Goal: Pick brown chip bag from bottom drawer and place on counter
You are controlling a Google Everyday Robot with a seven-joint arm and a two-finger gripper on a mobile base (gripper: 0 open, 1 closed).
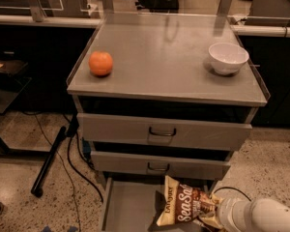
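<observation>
brown chip bag (186,207), white lettering, crumpled, tilted over bottom drawer (128,208), one end clamped in end effector (216,215).

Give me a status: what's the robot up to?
Gripper low right, at chip bag. Bag tilted over open bottom drawer. Orange, bowl on counter.

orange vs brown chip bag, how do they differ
The orange is round, plain, sitting on the counter; the brown chip bag is larger, crinkly, lettered, tilted over the bottom drawer. The pincer meets the bag's lower-right end, far from the orange. Both are food.
</observation>
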